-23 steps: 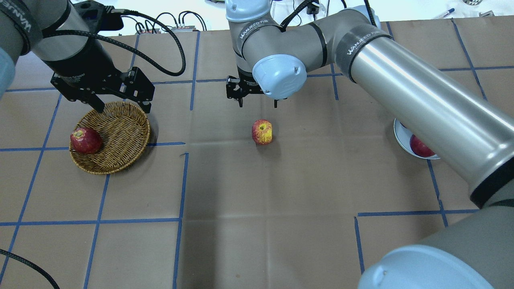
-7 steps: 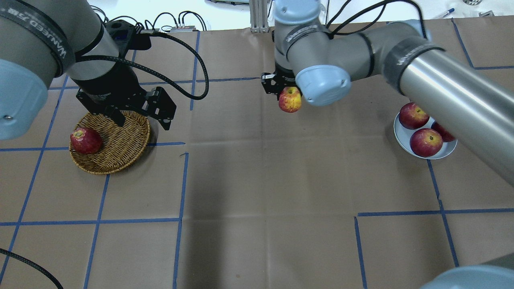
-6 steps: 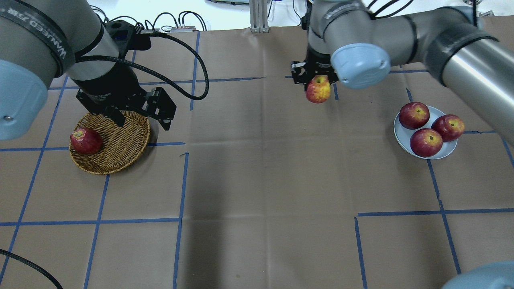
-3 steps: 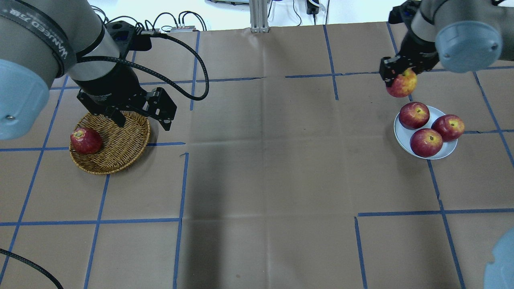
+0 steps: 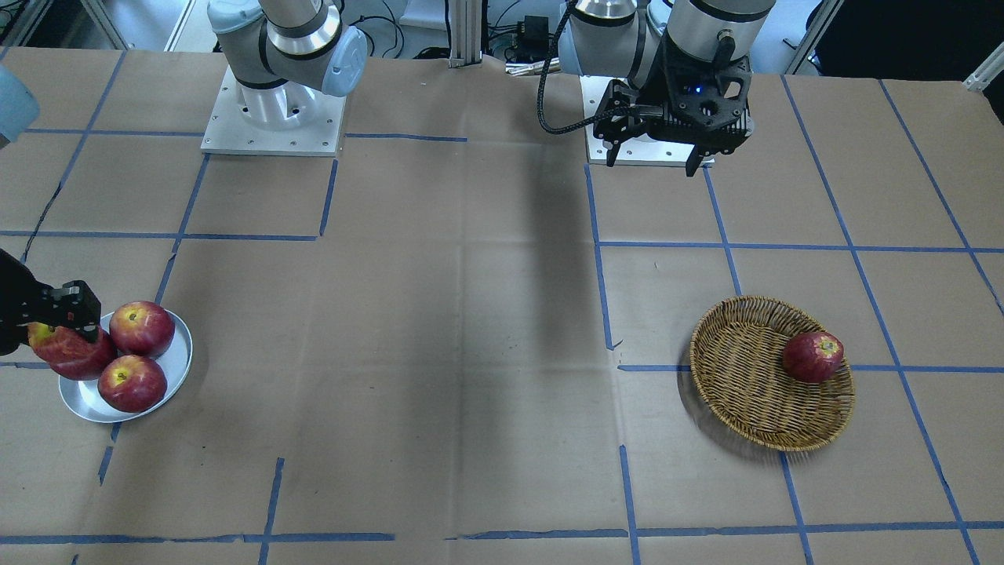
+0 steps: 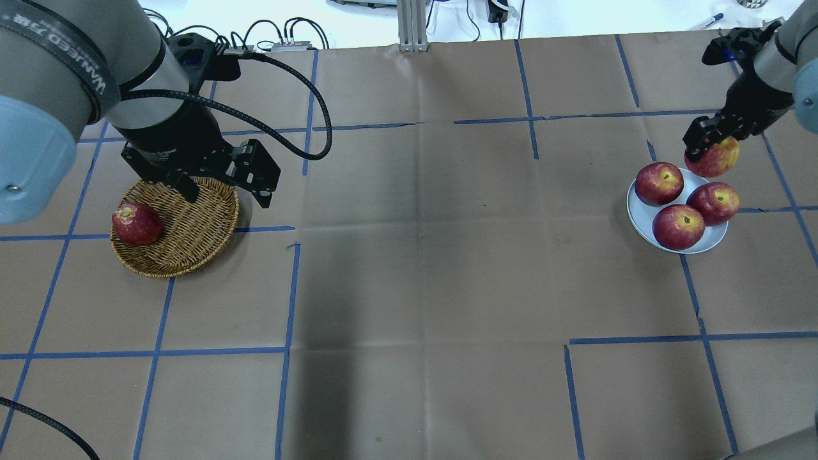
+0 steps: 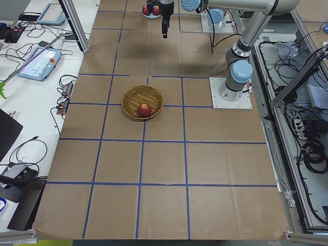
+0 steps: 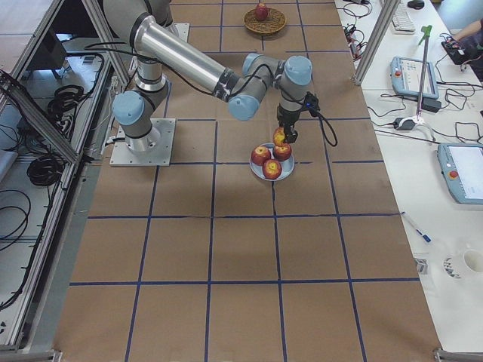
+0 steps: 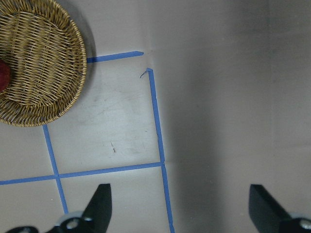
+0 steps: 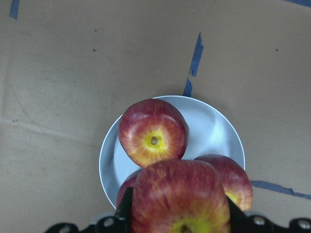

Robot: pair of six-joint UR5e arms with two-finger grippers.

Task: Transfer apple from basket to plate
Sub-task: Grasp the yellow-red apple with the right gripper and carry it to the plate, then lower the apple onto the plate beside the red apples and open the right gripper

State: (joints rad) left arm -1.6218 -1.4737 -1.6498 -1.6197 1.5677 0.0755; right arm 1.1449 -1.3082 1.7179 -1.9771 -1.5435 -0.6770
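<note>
My right gripper (image 6: pixel 709 144) is shut on the pinkish-red apple (image 6: pixel 716 160) with the yellow stem patch. It holds the apple above the far edge of the silver-grey plate (image 6: pixel 641 212). In the right wrist view the apple (image 10: pixel 180 194) hangs over the plate (image 10: pixel 214 128). The wicker basket (image 6: pixel 192 220) lies at the left with one dark red apple (image 6: pixel 136 223) on its left side. My left gripper (image 6: pixel 223 195) is open and empty, raised beside the basket. In the left wrist view its fingers (image 9: pixel 99 201) are spread wide, with the basket (image 9: pixel 39 63) at the upper left.
Three deeper-red apples (image 6: pixel 659 183), (image 6: pixel 717 202), (image 6: pixel 679 226) fill most of the plate. Brown paper with blue tape lines (image 6: pixel 287 287) covers the table. Cables and a metal post (image 6: pixel 409 25) stand at the far edge.
My right gripper took the apple up from the middle of the table and carried it right, to above the plate's far edge. My left gripper shifted slightly right earlier, then stayed still.
</note>
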